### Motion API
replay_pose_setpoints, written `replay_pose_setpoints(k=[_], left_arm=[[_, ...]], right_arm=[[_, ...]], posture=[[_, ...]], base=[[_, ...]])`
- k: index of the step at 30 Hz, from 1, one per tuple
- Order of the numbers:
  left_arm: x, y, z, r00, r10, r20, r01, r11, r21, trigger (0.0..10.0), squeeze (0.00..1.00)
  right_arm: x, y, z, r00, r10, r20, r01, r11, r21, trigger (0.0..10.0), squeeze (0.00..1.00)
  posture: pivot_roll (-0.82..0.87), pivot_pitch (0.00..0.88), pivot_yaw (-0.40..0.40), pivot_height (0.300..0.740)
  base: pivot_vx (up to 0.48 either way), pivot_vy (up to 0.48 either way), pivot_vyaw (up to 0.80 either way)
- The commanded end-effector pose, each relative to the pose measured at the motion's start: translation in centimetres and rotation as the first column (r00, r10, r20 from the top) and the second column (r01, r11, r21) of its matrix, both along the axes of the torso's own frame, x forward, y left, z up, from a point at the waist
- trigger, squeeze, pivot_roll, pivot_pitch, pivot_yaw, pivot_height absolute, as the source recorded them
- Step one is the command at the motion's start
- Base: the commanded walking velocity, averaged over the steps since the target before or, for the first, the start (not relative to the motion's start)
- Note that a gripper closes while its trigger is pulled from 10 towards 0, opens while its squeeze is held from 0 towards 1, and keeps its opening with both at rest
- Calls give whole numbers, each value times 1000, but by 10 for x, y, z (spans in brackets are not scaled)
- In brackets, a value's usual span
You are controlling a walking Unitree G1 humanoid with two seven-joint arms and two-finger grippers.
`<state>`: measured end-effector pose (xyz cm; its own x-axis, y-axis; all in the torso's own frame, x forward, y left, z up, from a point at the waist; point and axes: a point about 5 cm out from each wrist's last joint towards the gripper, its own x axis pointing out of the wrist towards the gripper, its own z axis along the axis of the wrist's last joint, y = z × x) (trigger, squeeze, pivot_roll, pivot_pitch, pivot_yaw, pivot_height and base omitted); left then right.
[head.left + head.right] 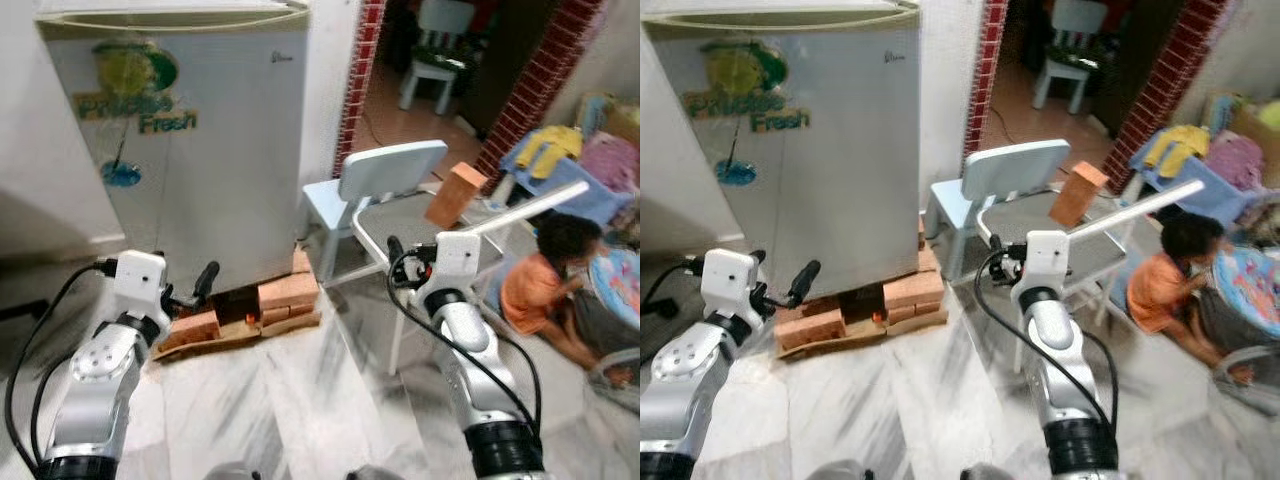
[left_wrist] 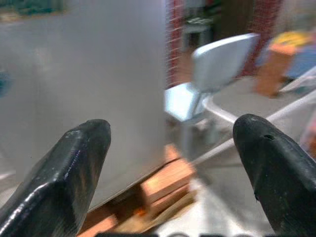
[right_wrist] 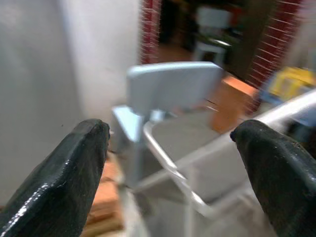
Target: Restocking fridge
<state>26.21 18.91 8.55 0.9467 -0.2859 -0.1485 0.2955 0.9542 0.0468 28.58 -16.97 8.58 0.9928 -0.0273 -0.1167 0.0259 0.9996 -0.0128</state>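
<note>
The grey fridge stands ahead with its door closed and a green "Fresh" sticker on the front. It rests on red bricks and a wooden board. My left gripper is raised in front of the fridge's lower edge, fingers wide open with nothing between them. My right gripper is held up further right, level with a small chair, also open and empty, as its fingers show.
A light blue child's chair stands right of the fridge. Beside it is a metal-framed grey seat with a brick on it. A person sits on the floor at right among coloured things. A brick-edged doorway opens behind.
</note>
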Motion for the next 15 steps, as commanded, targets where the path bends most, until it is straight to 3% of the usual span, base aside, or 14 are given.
replay_pose_setpoints(k=[1, 11, 15], left_arm=[[-2, 10, 0, 1000, 20, -9, -20, 1000, 18, 10000, 0], [-2, 19, -3, 999, 39, -23, -39, 999, -3, 10000, 0], [-2, 19, -4, 1000, 23, -14, -23, 1000, -5, 10000, 0]], right_arm=[[5, 8, 8, 999, 19, 32, -19, 1000, 13, 10000, 0], [8, 11, 10, 999, 28, 37, -28, 999, 15, 10000, 0], [9, 12, 10, 999, 32, 29, -32, 999, 23, 10000, 0]], posture=[[124, 0, -49, 740], [129, 0, -57, 740], [128, 0, -60, 740]], base=[[0, 480, 0], [0, 480, 0], [0, 480, -800]])
